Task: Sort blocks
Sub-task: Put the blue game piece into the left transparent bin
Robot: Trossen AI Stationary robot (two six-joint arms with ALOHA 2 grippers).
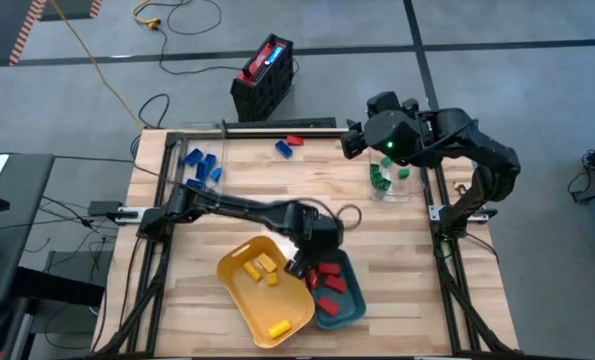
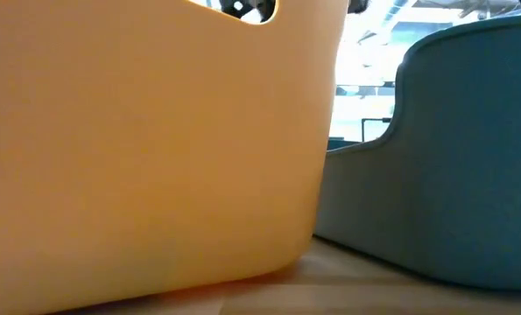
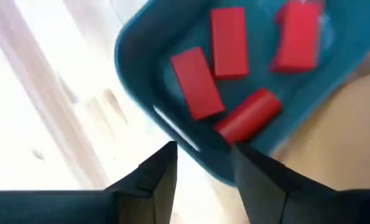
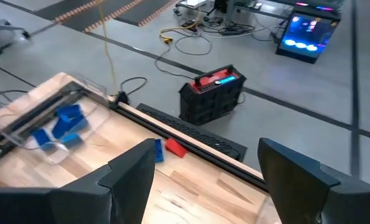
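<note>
Left gripper hangs over the teal tray, fingers parted, nothing between them; four red blocks lie inside. Best lift straight up, clear of the rim. Right gripper waits open.

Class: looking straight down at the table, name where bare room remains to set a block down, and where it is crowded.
Free: the middle boards between the blue blocks and green blocks. Crowded: the front, where the yellow tray and teal tray sit under the left gripper.
</note>
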